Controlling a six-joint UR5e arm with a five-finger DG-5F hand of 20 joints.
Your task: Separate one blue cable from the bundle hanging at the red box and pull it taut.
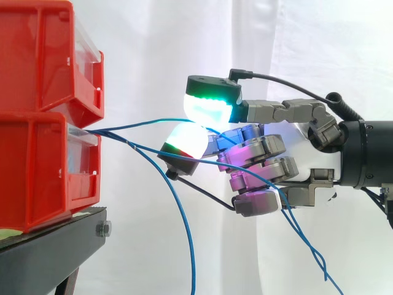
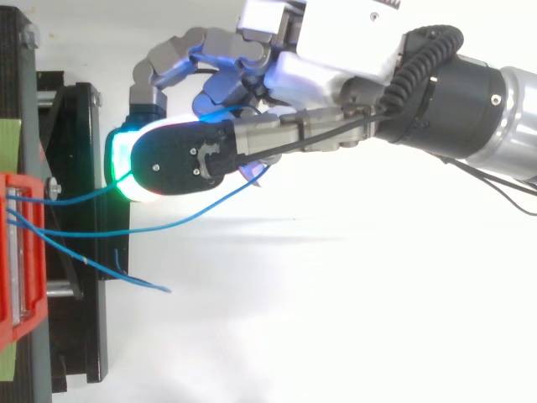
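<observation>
Several thin blue cables come out of the lower red bin [image 1: 43, 172] at the left. One blue cable [image 1: 136, 125] runs in a shallow arc from the bin's front to my hand [image 1: 258, 153]. It passes between the green-glowing pad [image 1: 212, 106] and the white-red pad [image 1: 187, 140], which pinch it. The other fingers are curled below. From above, the same cable [image 2: 80, 197] reaches the green-rimmed pad [image 2: 126, 168] of the hand [image 2: 336, 67]. A second cable [image 1: 184, 158] passes under the hand toward the lower right. A third [image 1: 191, 258] hangs straight down.
Two red bins are stacked on a black stand [image 1: 55, 246] at the left, before a white curtain. In the top view the red bin [image 2: 21, 252] is at the left edge, and a loose cable end [image 2: 164, 290] sticks out over the stand [image 2: 80, 336].
</observation>
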